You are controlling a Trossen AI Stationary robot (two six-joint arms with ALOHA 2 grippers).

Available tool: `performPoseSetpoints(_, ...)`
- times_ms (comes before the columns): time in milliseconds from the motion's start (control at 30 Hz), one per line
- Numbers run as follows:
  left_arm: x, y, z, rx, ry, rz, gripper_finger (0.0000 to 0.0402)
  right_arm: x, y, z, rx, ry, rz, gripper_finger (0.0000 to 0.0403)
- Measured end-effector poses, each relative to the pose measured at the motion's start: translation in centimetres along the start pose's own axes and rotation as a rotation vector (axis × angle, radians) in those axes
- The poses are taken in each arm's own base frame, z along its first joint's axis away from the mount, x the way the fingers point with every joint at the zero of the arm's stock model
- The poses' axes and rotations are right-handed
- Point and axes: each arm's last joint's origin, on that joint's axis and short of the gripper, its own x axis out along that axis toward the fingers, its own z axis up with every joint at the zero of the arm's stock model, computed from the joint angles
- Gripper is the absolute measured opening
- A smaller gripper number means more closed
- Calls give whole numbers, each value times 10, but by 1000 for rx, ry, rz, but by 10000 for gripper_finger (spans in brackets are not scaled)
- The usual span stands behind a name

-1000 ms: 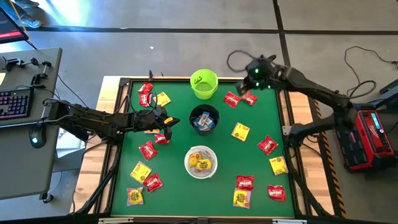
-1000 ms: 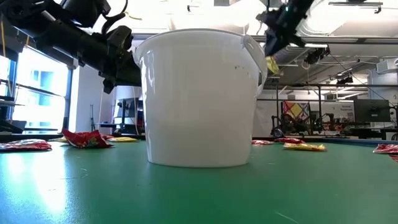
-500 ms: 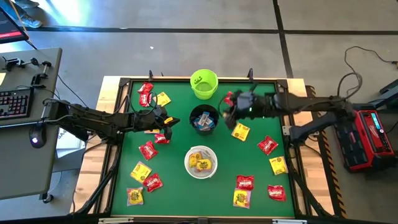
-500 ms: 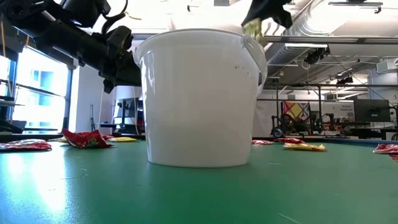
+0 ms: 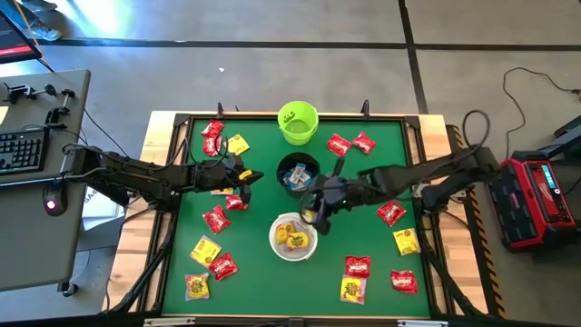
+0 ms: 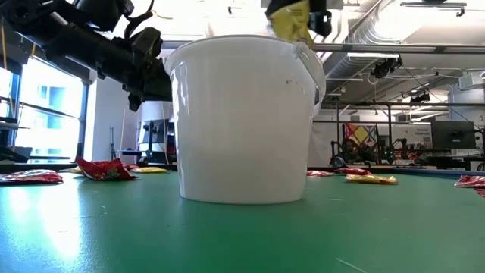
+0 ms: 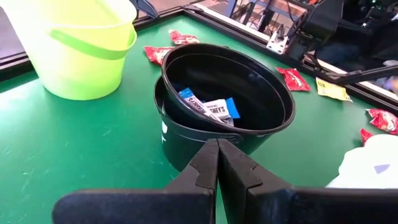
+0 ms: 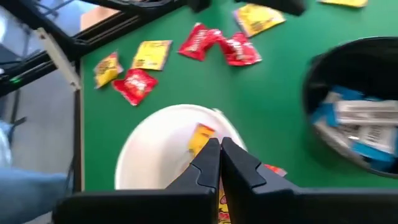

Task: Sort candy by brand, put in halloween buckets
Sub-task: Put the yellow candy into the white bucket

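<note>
1. Now, in the high view, the white bucket (image 5: 293, 236) sits mid-table on the green mat (image 5: 263, 272), with yellow packets already inside. The right gripper (image 5: 313, 211) hangs just above its rim on the black bucket's (image 5: 298, 173) side. The lime bucket (image 5: 298, 123) stands beyond the black one. The left gripper (image 5: 243, 177) waits beside the black bucket, well apart from the white one. Red and yellow candy (image 5: 391, 212) lies scattered around all three buckets.

2. In the low view, the white bucket (image 6: 242, 120) fills the middle. Above its rim the right gripper (image 6: 299, 11) has its jaws clenched on a yellow packet (image 6: 290, 21). To drop it well, I judge the packet should be carried further over the bucket's middle before the jaws let go, since it hangs near the rim and could catch the handle. Behind the bucket is a workshop with windows, ceiling ducts and racks of gear.

3. In the left wrist view, the left gripper (image 7: 217, 165) is clamped shut on nothing, pointing at the black bucket (image 7: 261, 134), which holds blue-and-white packets (image 7: 208, 106). The lime bucket (image 7: 78, 46) is just beside it.

4. In the right wrist view, the right gripper (image 8: 219, 163) looks down into the white bucket (image 8: 146, 158). The yellow packet (image 8: 200, 138) is pinched at its tips, over the bucket's opening.
</note>
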Motion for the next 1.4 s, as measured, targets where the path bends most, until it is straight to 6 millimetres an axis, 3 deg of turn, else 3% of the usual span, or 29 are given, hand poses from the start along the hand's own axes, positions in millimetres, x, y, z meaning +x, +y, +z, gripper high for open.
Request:
performPoseSetpoints(367, 0, 0, 0, 0, 1, 0, 0, 59, 24, -19, 19, 35, 104, 0)
performPoseSetpoints(833, 0, 0, 0, 37, 3, -4, 0, 111, 23, -46, 61, 121, 74, 0)
performPoseSetpoints(1000, 0, -1, 0, 53, 11, -23, 0, 118, 25, -48, 50, 121, 105, 10)
performPoseSetpoints(1167, 0, -1, -1, 46, 25, -49, 0, 114, 27, -43, 44, 88, 134, 73)
performPoseSetpoints(1300, 0, -1, -2, 28, 37, -60, 0, 98, 34, -27, -38, 70, 176, 123)
performPoseSetpoints(1400, 0, 0, -2, 14, 44, -52, 0, 82, 33, -11, -89, 81, 183, 125)
